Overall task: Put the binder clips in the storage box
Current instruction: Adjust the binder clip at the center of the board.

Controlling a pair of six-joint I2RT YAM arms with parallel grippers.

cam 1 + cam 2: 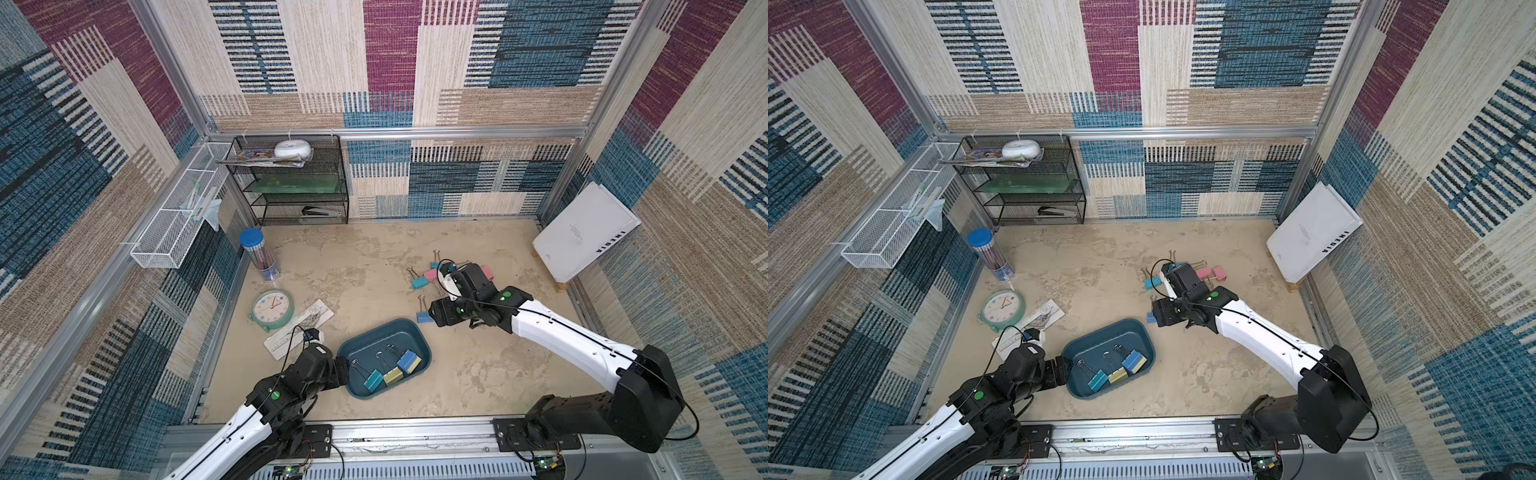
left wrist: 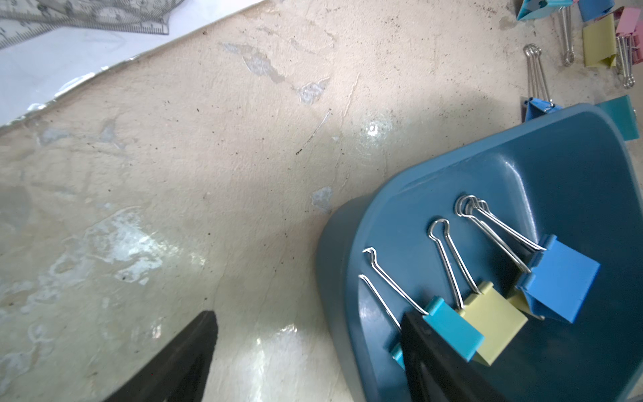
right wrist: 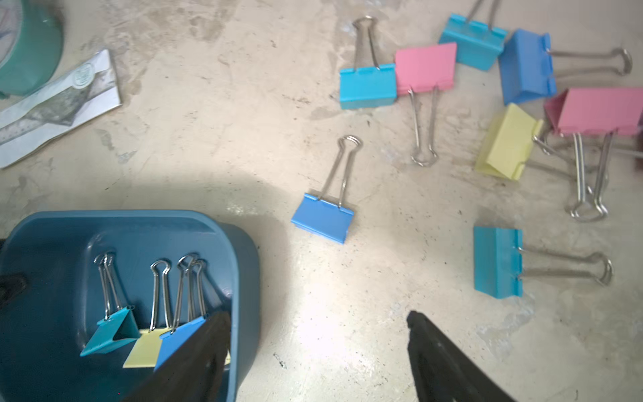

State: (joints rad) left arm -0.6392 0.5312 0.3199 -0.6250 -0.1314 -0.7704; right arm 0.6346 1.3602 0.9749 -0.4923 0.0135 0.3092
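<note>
**A:** The right end effector hung spread wide and empty over the scuffed beige table, with nothing between its black fingers.

**B:** And the target?

**A:** Straight ahead of it. A mid-blue binder clip with looped wire handles lay at the centre of the right wrist view, just above the gap between the fingers. Its body was nearest the end effector, and its handles pointed away toward the top of the frame, leaning slightly right.

**B:** So its long axis ran almost along the line of approach.

**A:** That was my read. Closing across the body looked like the natural bite.

**B:** Where was the shallow dark teal-blue plastic storage box?

**A:** Lower centre in both top views, with teal, yellow and blue boxed clips lying inside it. The other loose pastel clips were scattered on the table at the upper right of the right wrist view.

**B:** And the left arm?

**A:** The left end effector was spread open too. One finger was over the box's inside and the other outside its wall, gripping nothing I could see. The right arm was plainly nearer the loose clips.
</note>
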